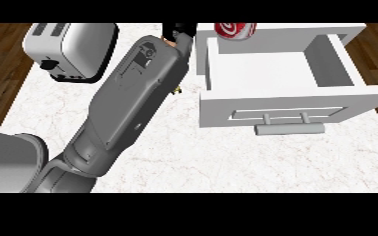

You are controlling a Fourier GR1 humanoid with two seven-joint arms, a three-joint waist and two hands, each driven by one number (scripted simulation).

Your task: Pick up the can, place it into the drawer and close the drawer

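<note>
Now the long grey forearm [129, 105] stretches diagonally up from the lower left across the white marbled counter [170, 155], and it comes in from the left side of the view. Its black hand [179, 32] sits right at the top edge, just left of the drawer's back corner, mostly hidden behind the wrist, so whether its fingers are spread or curled cannot be told. Over to the right, the red and white can [235, 30] stands at the rear of the open white box-shaped drawer [266, 65], near its back left corner, partly cut off by the top of the view; the hand is beside it, but contact is not visible. The drawer is pulled out, its grey bar handle [289, 128] facing the viewer. At upper left, a silver two-slot toaster [70, 50] sits tilted on the counter.
</note>
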